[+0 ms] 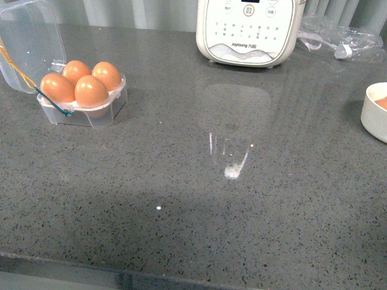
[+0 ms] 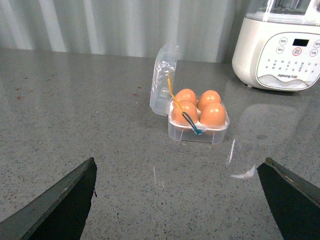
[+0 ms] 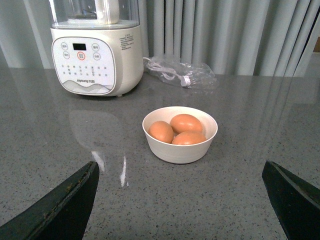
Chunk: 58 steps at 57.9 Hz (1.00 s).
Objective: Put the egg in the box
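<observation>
The clear egg box (image 1: pixel 91 115) stands at the left of the grey counter with its domed lid (image 1: pixel 27 42) open. Every cell holds an orange-brown egg (image 1: pixel 91 90); I cannot tell the task's egg from the others. In the left wrist view the box (image 2: pixel 197 134) with its eggs (image 2: pixel 212 113) lies ahead of my left gripper (image 2: pixel 180 160), which is open, empty and well short of it. My right gripper (image 3: pixel 181 163) is open and empty, short of the white bowl (image 3: pixel 180 150). Neither gripper shows in the front view.
The white bowl (image 1: pixel 373 118) at the right edge holds three more eggs (image 3: pixel 186 123). A large white appliance (image 1: pixel 248 30) stands at the back, with a crumpled clear plastic bag (image 1: pixel 338 39) to its right. The counter's front edge runs along the bottom of the front view.
</observation>
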### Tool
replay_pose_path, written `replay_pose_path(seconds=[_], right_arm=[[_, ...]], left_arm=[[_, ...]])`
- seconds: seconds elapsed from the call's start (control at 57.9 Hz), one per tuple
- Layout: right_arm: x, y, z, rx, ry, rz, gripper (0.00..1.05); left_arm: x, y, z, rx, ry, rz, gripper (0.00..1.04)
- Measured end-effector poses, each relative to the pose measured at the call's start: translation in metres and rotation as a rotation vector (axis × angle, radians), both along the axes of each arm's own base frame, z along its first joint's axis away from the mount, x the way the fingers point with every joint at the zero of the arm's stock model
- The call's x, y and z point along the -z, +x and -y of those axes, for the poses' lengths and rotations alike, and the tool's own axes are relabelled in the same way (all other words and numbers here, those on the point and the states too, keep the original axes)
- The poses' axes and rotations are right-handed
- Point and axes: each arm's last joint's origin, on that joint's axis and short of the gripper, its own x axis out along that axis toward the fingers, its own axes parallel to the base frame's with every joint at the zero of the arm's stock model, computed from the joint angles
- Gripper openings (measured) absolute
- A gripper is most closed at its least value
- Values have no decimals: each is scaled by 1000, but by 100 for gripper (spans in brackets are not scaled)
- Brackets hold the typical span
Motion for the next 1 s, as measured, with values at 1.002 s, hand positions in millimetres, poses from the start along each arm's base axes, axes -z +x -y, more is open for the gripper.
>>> replay_pose_path(seconds=[1.002], right_arm=[[0, 0, 0, 0, 0, 0, 97]], left_arm=[[6, 7, -8, -199, -18, -372, 98]])
